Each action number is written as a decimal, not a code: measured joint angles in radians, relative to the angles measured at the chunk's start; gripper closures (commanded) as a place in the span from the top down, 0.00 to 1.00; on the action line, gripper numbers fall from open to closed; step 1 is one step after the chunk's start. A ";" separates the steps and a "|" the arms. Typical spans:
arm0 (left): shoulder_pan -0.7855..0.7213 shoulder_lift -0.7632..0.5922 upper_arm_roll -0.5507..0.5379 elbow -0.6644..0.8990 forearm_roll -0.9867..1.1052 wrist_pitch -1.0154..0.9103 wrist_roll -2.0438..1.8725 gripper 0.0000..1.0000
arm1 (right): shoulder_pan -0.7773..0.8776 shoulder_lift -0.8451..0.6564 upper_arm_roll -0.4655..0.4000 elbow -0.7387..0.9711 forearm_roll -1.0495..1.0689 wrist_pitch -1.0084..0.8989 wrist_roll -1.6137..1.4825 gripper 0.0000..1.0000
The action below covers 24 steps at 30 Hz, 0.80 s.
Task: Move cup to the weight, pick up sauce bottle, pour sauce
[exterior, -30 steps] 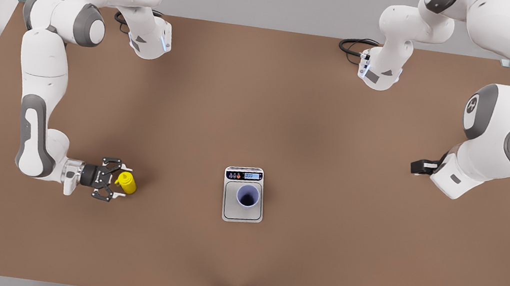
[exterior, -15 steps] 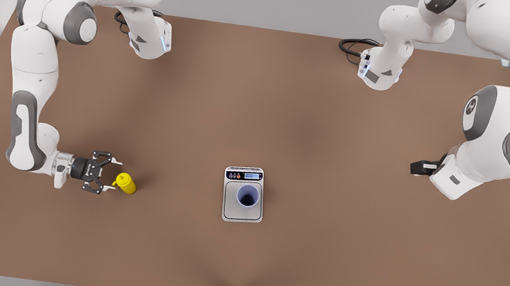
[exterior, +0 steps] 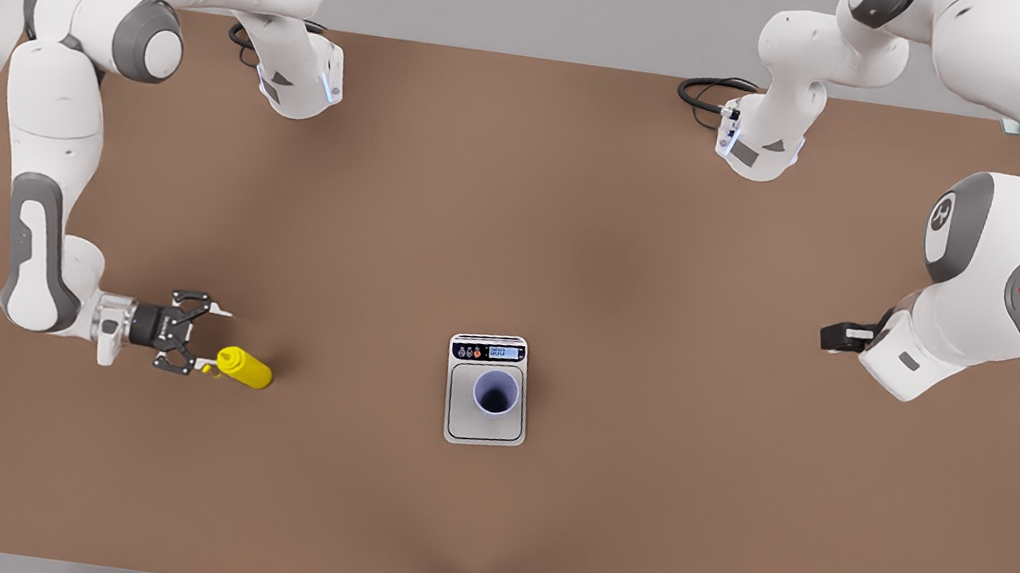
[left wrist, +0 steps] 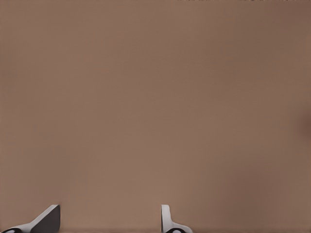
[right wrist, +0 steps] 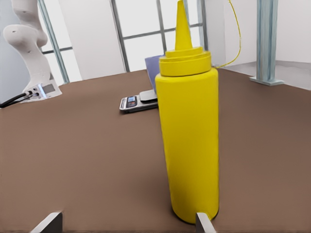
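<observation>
Since cup (exterior: 495, 393) sits on scale (exterior: 481, 427), right gripper (exterior: 204, 337) faces upright bottle (exterior: 245, 368), jaws spread (near table's edge); left gripper (left wrist: 109, 219) waits, jaws spread.

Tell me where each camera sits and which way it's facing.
Front view: high above the table, looking down; both arms show, right gripper at its left, the waiting left gripper at its right.
Right wrist view: low, looking level past the sauce bottle toward the weight; two open fingertips show.
Left wrist view: faces only table; two parted fingertips show.
Shared: front and right wrist views both show bottle, weight and cup.
</observation>
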 measured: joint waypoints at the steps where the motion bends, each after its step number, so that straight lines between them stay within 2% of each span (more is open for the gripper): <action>1: 0.000 0.000 0.000 0.000 0.000 0.001 0.000 1.00 | -0.003 -0.002 0.000 -0.001 -0.004 -0.001 0.000 1.00; 4: 0.000 0.000 0.000 0.000 0.000 0.001 0.000 1.00 | -0.078 -0.005 0.073 -0.006 -0.067 -0.002 0.021 1.00; 11: 0.000 0.000 0.000 0.000 -0.001 -0.001 0.005 1.00 | -0.178 -0.041 0.102 -0.024 -0.179 -0.004 0.027 1.00; 13: 0.000 0.003 0.000 -0.002 -0.001 -0.001 0.005 1.00 | -0.290 -0.068 0.181 -0.031 -0.274 -0.012 0.076 1.00; 16: 0.000 0.003 0.001 -0.002 -0.001 -0.001 0.005 1.00 | -0.381 -0.220 0.201 -0.034 -0.356 -0.111 0.272 1.00; 18: 0.000 0.003 0.001 -0.003 -0.002 -0.001 0.005 1.00 | -0.363 -0.367 0.201 -0.013 -0.443 -0.162 0.559 1.00; 19: 0.000 0.004 0.001 -0.003 -0.002 -0.001 0.004 1.00 | -0.296 -0.463 0.201 0.015 -0.503 -0.162 0.763 1.00; 21: 0.000 0.005 0.001 -0.003 -0.002 -0.001 0.005 1.00 | -0.112 -0.634 0.191 0.027 -0.667 -0.150 1.281 1.00; 22: 0.000 0.005 0.001 -0.003 -0.003 -0.001 0.005 1.00 | -0.005 -0.673 0.191 0.047 -0.770 -0.143 1.565 1.00; 23: 0.000 0.005 0.001 -0.003 -0.003 -0.001 0.005 1.00 | 0.098 -0.705 0.188 0.055 -0.857 -0.086 1.899 1.00; 24: 0.000 0.004 0.001 -0.003 -0.003 -0.001 0.005 1.00 | 0.164 -0.725 0.188 0.058 -0.937 0.020 2.077 1.00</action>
